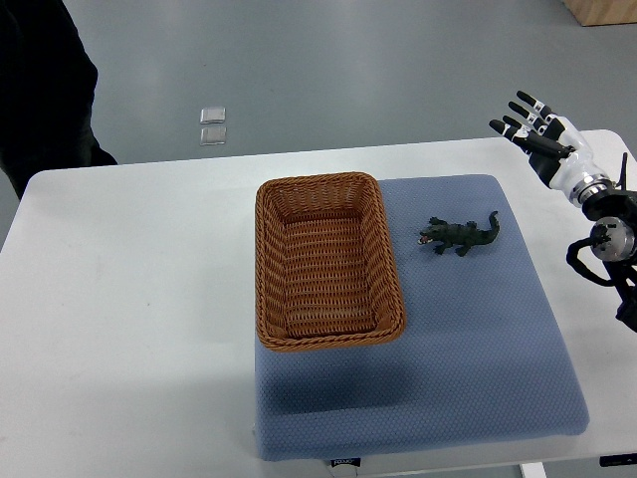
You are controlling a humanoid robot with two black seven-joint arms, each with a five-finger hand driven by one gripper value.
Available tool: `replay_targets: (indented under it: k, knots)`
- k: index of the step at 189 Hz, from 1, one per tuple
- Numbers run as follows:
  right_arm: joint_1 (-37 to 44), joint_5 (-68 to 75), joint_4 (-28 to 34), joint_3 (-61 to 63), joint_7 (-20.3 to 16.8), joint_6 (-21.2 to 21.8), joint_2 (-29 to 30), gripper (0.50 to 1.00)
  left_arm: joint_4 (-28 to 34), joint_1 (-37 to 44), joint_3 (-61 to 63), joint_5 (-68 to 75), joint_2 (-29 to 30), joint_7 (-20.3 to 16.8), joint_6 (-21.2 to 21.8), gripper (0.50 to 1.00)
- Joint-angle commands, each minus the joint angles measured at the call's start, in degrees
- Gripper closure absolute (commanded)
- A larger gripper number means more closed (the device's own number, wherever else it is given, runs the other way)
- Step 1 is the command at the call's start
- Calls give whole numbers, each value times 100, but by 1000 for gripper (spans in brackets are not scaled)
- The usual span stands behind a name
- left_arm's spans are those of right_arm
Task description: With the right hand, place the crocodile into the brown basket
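— What's in the brown basket (266, 261)?
— Only its bare woven floor. The crocodile (460, 235) lies just right of it, on the blue mat (428, 368).
— And the right hand (537, 127)?
— Well apart, fingers spread, holding nothing. The mat's tag (343, 461) is unreadable.

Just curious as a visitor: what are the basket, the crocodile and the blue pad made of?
The basket looks like woven wicker, brown and matte; its strands show. The crocodile seems moulded plastic or rubber, dark green, bumpy. The pad looks like fabric-covered foam, going by its fine dotted texture.
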Motion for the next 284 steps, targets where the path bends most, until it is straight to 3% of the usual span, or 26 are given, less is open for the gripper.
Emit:
replay_targets:
  k: [1, 284]
  knots:
    - [1, 0, 9, 7, -9, 0, 2, 572, 18, 2, -22, -17, 0, 0, 9, 500]
    - [-16, -9, 18, -37, 0, 71, -50, 572, 36, 2, 21, -17, 0, 0, 44, 500]
